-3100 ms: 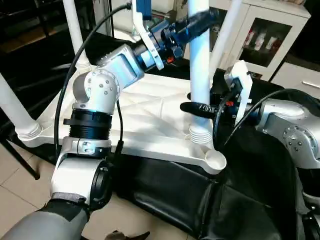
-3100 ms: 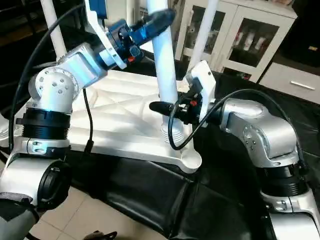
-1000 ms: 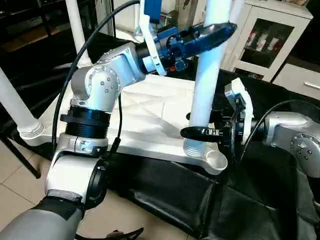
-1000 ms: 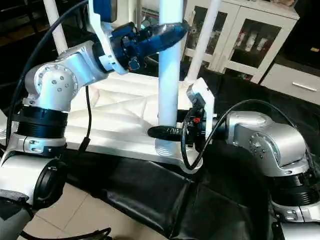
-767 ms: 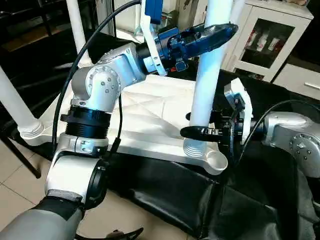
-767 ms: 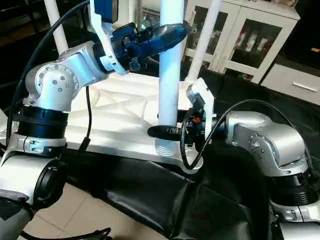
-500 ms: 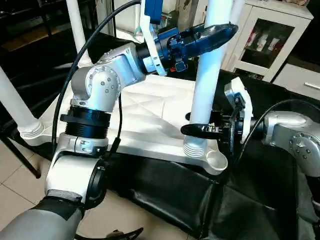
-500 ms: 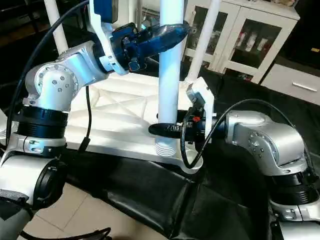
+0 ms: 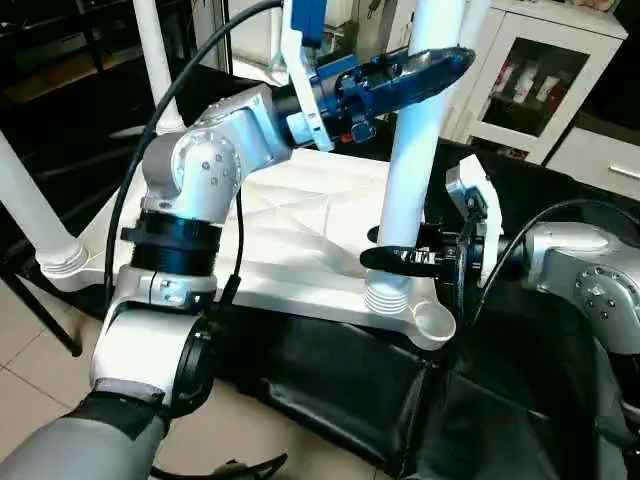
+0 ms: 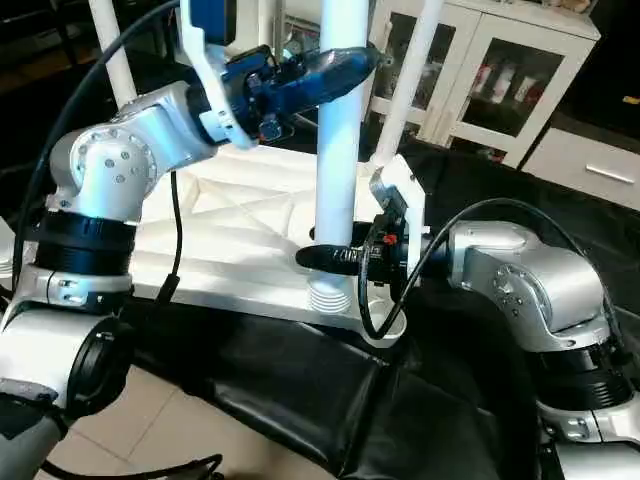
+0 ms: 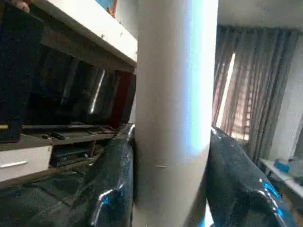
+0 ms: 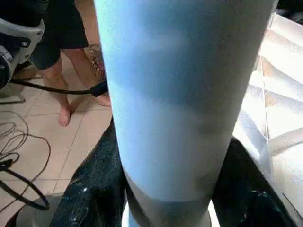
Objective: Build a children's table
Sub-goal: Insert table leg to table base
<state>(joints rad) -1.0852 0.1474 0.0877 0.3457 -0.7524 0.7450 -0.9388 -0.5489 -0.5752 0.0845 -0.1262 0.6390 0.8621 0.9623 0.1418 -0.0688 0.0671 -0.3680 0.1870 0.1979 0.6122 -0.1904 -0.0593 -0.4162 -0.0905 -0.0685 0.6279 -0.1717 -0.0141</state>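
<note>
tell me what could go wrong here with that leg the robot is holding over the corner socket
The leg leans slightly and its ribbed end sits beside the open corner socket, not in it, so pushing down could jam it on the tabletop. Both the left gripper and right gripper clamp it; uneven pulls could twist it.

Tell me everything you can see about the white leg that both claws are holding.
The leg is a smooth white plastic tube, standing nearly upright. Its ribbed lower end sits at the near right corner of the upturned tabletop, beside the open round socket. The left claw grips it high up; the right claw clamps it low, just above the ribs.
</note>
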